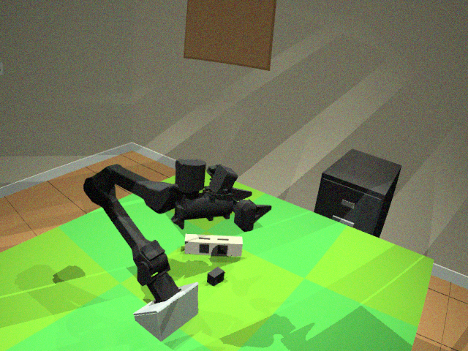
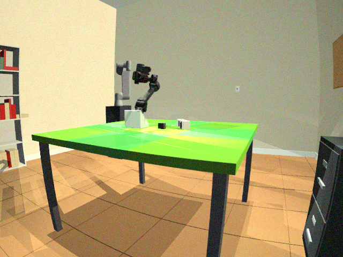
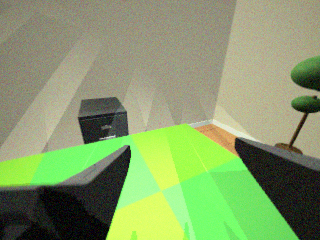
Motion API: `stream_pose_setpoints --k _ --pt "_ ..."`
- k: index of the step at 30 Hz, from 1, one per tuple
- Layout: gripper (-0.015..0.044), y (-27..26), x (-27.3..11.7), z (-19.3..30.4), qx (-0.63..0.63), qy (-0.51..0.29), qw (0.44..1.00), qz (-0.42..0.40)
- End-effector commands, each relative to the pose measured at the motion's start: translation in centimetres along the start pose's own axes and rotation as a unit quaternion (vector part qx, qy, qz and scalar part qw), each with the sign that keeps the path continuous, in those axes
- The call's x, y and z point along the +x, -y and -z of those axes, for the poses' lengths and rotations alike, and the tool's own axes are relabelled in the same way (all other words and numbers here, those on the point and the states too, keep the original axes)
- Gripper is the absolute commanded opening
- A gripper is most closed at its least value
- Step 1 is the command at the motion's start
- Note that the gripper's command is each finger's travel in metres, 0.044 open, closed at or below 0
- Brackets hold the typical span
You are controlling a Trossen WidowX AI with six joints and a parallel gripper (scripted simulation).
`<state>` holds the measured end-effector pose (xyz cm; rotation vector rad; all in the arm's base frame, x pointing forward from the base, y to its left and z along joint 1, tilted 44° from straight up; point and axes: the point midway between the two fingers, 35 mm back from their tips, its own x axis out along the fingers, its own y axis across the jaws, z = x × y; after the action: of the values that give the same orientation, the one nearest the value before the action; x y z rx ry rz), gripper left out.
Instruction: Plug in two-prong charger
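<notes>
One green-patterned table [image 1: 332, 287] [image 2: 177, 149] [image 3: 150, 200] carries one white power strip [image 1: 213, 245] [image 2: 183, 123] with two dark outlets. Near it, well apart from me, sits one small black charger [image 1: 215, 276] [image 2: 161, 126]. Above the tabletop, my gripper [image 1: 260, 199] [image 3: 181, 146] spreads its two fingers wide, nothing between them. One black cabinet [image 1: 357, 189] [image 2: 325, 193] [image 3: 104, 120] stands beyond.

a green and yellow table [image 1: 332, 264] [image 2: 177, 149] [image 3: 170, 170] holds a small black charger [image 1: 215, 276] [image 2: 161, 126], a white power strip [image 1: 230, 251] [image 2: 185, 124] near it, and a pale, slanted block [image 1: 175, 309] [image 2: 134, 119] under the arm.
</notes>
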<state>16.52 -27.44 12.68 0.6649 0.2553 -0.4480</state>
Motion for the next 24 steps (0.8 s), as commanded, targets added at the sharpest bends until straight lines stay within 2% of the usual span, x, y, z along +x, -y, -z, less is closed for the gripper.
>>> stream_pose_setpoints --k 1,24 --pt "0.0440 -0.6 1.3 1.4 0.003 -0.039 0.999 -0.008" --pt "0.0440 -5.2 5.5 9.3 -0.007 -0.244 0.968 -0.064"
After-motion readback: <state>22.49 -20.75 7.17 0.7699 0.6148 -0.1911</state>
